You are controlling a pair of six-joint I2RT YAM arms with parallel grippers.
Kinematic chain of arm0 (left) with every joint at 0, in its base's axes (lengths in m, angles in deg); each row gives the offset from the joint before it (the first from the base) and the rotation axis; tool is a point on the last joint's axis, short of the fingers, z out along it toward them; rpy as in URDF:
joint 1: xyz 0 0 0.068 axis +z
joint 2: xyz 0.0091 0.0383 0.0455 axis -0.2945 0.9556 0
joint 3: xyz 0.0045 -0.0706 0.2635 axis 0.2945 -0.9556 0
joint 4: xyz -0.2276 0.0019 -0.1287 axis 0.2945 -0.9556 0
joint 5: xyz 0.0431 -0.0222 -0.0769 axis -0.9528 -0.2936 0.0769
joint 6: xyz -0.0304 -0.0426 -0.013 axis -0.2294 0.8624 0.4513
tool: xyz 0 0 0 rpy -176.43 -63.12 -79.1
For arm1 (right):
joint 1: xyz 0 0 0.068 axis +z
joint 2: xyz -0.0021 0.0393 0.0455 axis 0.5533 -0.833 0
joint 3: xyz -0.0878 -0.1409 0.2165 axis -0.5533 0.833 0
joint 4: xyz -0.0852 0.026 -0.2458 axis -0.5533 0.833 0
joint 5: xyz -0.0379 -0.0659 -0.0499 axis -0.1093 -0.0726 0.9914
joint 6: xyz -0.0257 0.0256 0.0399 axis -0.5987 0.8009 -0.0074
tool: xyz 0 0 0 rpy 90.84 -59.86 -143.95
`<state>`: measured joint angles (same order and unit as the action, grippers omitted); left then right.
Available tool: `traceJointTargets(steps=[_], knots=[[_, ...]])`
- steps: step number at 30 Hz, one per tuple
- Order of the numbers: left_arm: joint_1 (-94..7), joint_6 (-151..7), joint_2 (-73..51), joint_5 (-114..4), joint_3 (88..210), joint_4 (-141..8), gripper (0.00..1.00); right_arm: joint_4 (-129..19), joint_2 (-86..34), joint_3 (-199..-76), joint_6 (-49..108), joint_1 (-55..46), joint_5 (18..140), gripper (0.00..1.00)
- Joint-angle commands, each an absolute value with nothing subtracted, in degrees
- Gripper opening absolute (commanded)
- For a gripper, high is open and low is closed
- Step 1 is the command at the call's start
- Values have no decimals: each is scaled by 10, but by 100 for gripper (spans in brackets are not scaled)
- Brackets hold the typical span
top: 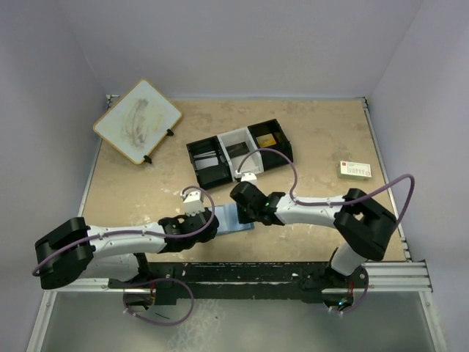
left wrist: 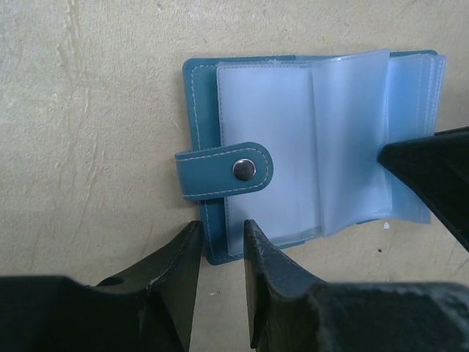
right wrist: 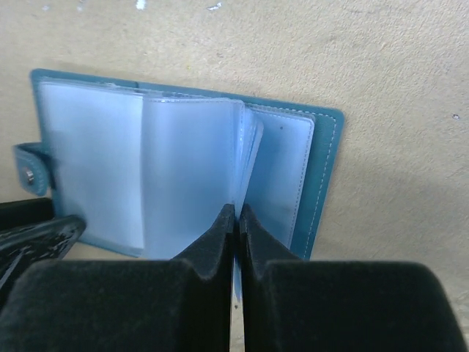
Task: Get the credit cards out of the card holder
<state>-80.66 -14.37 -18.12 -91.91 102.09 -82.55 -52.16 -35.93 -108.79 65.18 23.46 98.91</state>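
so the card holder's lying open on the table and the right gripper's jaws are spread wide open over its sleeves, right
Not quite. The right gripper is not spread wide: its jaws are pinched shut on the edge of the plastic sleeves, as the right wrist view shows. The rest holds: the card holder lies open on the table.

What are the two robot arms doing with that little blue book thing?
They are working on a blue card holder lying open on the table. The left tool sits at its near edge by the snap tab, jaws a little apart. The right tool is pinched shut on the edge of the plastic sleeves inside. No card shows in its grip that I can see.
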Motion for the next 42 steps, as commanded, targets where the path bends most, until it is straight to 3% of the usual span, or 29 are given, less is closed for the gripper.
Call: traceJointTargets(steps=[1, 8, 11, 15, 18, 25, 28, 34, 39, 42], knots=[[-809, -158, -174, -915, 1040, -793, 27, -412, -402, -1136, 647, 259, 1086, 4], [-809, -151, -191, -925, 1033, -808, 27, -390, -402, -1155, 648, 266, 1111, 8], [-809, -147, -209, -932, 1031, -821, 27, -402, -377, -1148, 639, 266, 1072, 19], [-809, -144, -258, -952, 1036, -851, 29, -414, -287, -1124, 644, 250, 1068, 47], [-809, -140, -298, -979, 1045, -889, 32, -425, -208, -1096, 648, 223, 1062, 55], [-809, -144, -359, -1045, 1085, -981, 47, -468, -62, -1017, 631, 132, 1016, 67], [-809, -157, -359, -1082, 1114, -1021, 60, -518, -13, -973, 614, 83, 987, 75], [-802, -188, -329, -1198, 1189, -1126, 78, -581, 91, -920, 574, 6, 974, 87], [-609, -289, -326, -1135, 1216, -1137, 83, -591, 175, -919, 514, 4, 996, 87], [-594, -287, -365, -1142, 1235, -1137, 83, -547, 210, -946, 483, 4, 1041, 87]])
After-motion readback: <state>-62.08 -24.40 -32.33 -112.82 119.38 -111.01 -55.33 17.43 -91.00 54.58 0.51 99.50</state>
